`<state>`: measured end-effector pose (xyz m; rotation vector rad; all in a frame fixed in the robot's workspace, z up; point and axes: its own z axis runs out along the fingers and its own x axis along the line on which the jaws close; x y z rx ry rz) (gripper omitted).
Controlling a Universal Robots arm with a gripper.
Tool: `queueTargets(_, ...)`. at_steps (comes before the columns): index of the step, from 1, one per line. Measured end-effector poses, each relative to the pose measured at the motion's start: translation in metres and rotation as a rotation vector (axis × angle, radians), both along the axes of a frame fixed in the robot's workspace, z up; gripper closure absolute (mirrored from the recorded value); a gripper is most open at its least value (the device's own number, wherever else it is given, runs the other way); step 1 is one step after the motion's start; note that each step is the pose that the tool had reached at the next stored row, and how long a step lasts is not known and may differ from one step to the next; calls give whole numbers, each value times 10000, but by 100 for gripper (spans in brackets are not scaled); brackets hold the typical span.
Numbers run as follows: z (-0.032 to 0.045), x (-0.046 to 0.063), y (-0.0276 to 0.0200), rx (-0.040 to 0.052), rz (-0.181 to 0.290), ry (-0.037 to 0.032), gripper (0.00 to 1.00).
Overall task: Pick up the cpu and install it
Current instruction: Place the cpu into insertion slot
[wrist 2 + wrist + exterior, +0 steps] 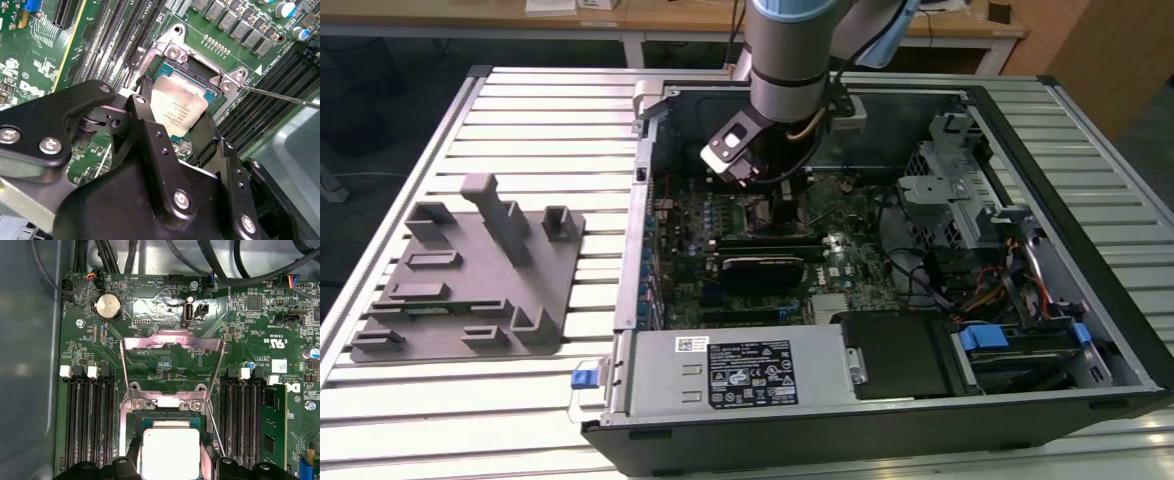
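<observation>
My two fingers (201,137) are closed to the width of the cpu (177,112), one pressed on each of two opposite edges, so my gripper (174,116) has it in hand. The cpu lies level within the open socket (172,52) on the motherboard (150,300); whether it is fully seated or just above the contacts I cannot tell. Progress, as I judge it: pick-up done, placement at or near completion. Not yet done: release of the chip, and the load plate (172,342) is swung back with its thin lever (285,98) unlatched. Count: one cpu, one socket, one load plate, one lever, two fingers, one coin cell (109,306), one memory module (272,425).
</observation>
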<state>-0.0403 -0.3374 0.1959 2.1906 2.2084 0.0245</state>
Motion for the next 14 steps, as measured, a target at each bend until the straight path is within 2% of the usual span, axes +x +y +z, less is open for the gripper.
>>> queueTargets(14, -32, -2, 13, -1, -2, 0, 45)
